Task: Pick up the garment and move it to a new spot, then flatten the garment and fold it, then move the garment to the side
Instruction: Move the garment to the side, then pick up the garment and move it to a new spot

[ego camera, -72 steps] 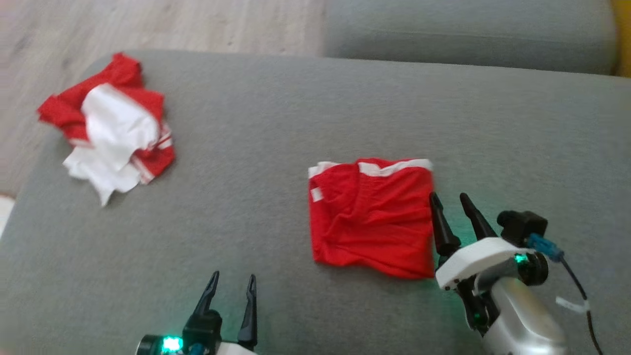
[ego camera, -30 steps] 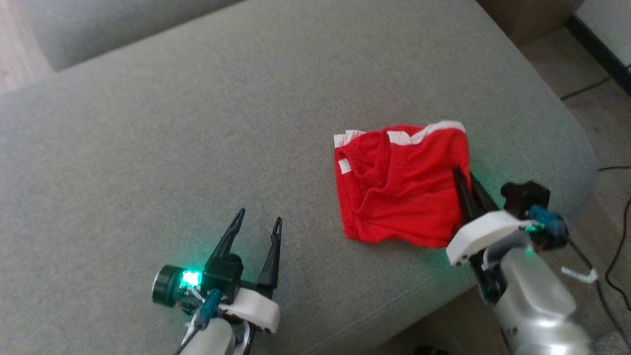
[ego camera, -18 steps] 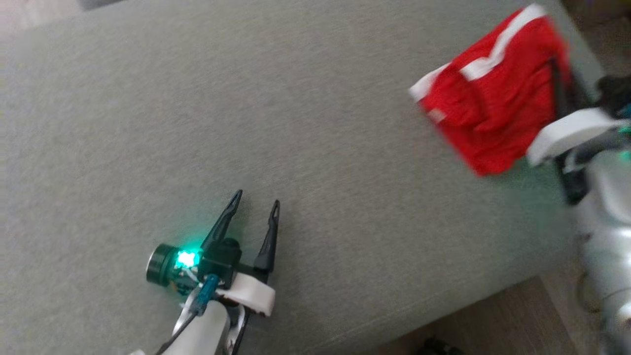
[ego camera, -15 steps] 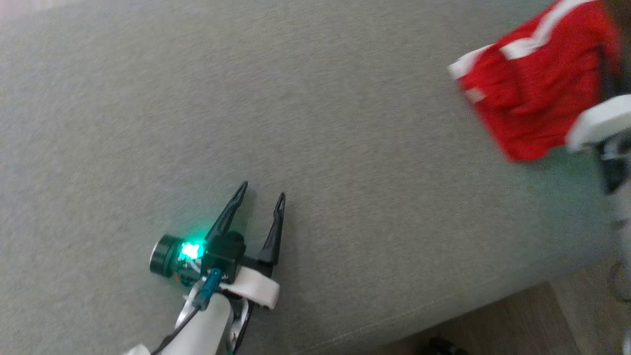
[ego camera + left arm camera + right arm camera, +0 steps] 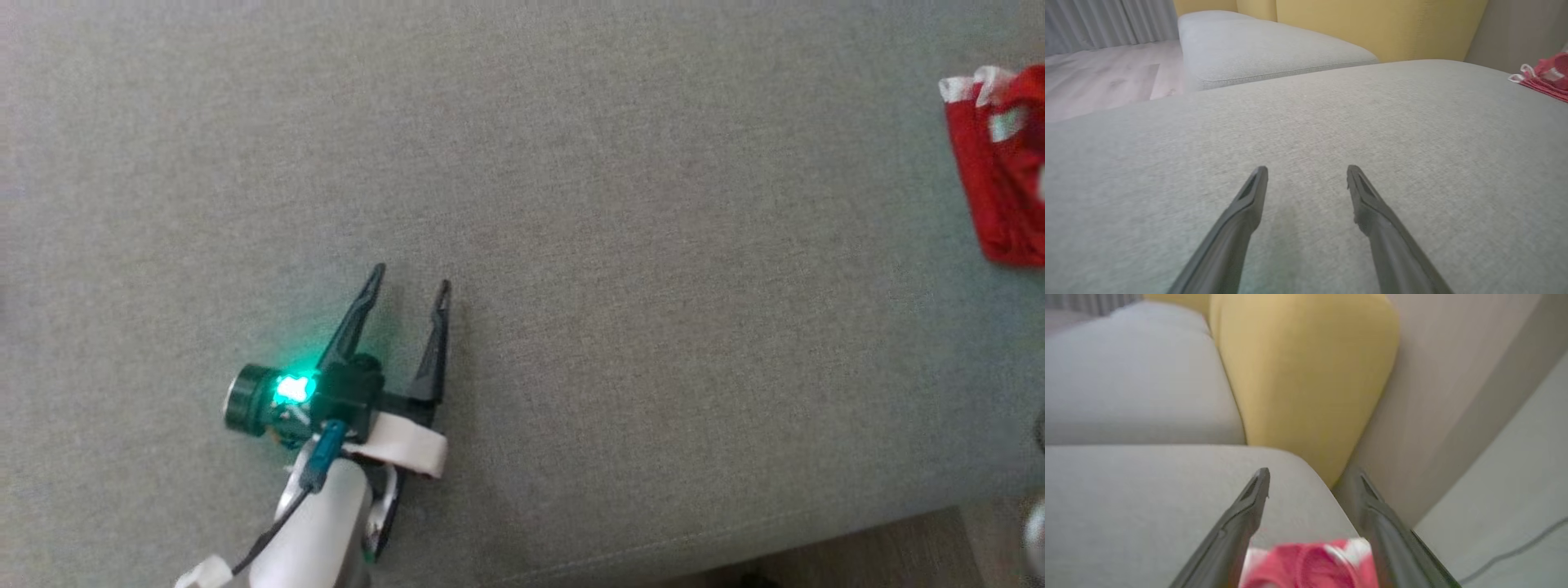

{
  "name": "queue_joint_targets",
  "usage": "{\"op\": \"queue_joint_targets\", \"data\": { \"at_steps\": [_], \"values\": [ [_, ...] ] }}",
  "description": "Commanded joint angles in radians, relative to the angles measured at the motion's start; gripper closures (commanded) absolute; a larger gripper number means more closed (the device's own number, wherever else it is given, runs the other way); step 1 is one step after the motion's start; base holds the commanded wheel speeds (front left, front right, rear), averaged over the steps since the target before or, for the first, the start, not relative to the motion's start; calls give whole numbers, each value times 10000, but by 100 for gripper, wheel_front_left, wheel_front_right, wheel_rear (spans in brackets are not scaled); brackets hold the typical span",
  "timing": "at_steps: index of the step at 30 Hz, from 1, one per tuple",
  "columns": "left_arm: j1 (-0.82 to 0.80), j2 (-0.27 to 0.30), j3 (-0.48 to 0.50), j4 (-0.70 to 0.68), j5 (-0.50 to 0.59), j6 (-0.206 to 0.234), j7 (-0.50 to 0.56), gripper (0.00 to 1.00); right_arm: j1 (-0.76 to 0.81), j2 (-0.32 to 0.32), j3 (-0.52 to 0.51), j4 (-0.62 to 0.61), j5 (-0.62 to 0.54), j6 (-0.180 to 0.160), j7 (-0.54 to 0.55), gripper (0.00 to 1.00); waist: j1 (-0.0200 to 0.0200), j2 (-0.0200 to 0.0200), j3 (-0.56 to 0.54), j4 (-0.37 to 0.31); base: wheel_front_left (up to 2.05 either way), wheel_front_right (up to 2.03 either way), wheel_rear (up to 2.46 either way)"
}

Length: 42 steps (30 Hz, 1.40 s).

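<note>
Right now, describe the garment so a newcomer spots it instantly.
Start at the broad grey sofa cushion and follow it to its right end. The garment lies there, folded. It is bright red with white trim against plain grey fabric.

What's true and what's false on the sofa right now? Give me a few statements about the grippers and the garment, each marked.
1. The left gripper is open above bare grey cushion. True.
2. The left gripper holds the garment. False: the garment lies apart from it, far off to its right.
3. The right wrist view shows the garment between the right gripper's spread fingers. True.
4. The garment lies at the middle of the grey cushion. False: it lies near the cushion's edge.
</note>
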<state>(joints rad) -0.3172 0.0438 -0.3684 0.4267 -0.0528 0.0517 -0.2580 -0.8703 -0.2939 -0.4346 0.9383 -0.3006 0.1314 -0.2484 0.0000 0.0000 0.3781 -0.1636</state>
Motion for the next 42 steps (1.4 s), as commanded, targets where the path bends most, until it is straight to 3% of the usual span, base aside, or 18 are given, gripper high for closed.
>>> {"op": "queue_joint_targets", "data": {
  "at_steps": [1,5,17,30,42],
  "values": [
    [259,166,457,-126,-81,107,-38,0,-113,173,359,-768,128,-7,-127,0,0,0,-241,32,0,0,0],
    [516,132,622,-218,-158,251,-38,0,678,1130,1434,-1993,994,-7,-130,0,0,0,-762,229,0,0,0],
    [1321,73,896,-242,-441,505,-38,0,4320,2234,3692,-3314,3340,-7,-132,0,0,0,-2283,1523,0,0,0],
    [2289,66,1555,1,-649,714,-38,0,6356,2433,4445,-3809,4797,-7,-133,0,0,0,-3606,2079,0,0,0],
    [2592,65,2017,-96,-773,781,-38,0,6808,2435,4830,-3841,5228,-7,-133,0,0,0,-3756,2226,0,0,0]
  ]
}}
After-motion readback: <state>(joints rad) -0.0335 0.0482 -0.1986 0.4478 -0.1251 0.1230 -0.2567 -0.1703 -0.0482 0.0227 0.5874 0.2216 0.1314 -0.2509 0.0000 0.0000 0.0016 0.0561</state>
